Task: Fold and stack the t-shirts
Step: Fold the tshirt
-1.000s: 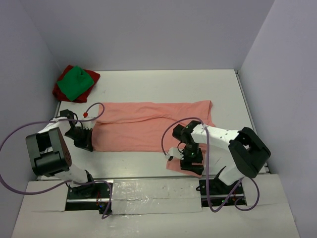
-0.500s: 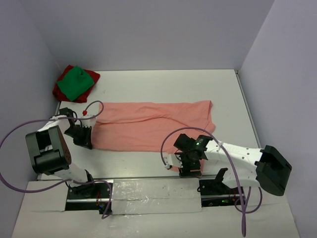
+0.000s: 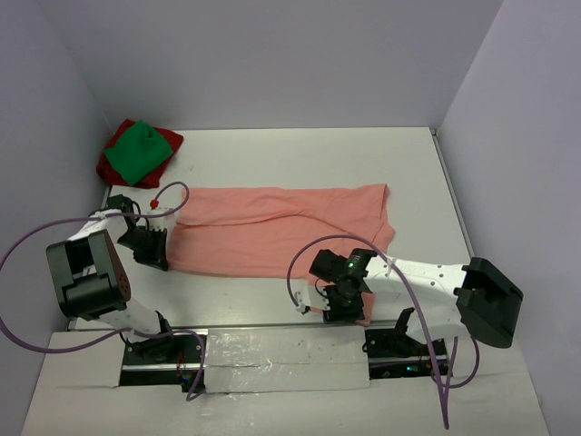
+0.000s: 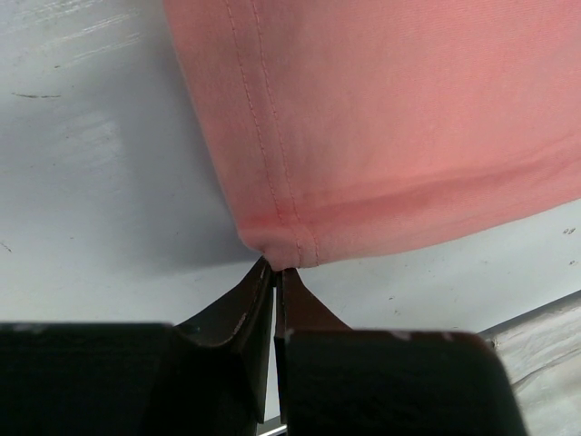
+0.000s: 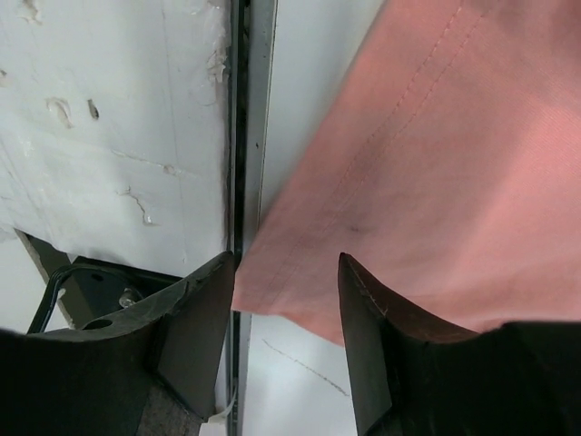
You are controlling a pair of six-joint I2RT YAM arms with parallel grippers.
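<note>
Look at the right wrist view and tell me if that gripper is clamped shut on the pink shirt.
No, the right gripper stands open, fingers apart, with an edge of the salmon-pink t-shirt in the gap.

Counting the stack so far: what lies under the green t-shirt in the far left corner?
The green t-shirt lies on a dark red t-shirt, whose edges show around it. Anything beneath that, and the red shirt's middle, is covered.

salmon-pink t-shirt (image 4: 390,118): soft matt cloth
its hem shows neat stitching; the table (image 4: 82,182) under it is smooth, matt white, lightly scuffed.
</note>
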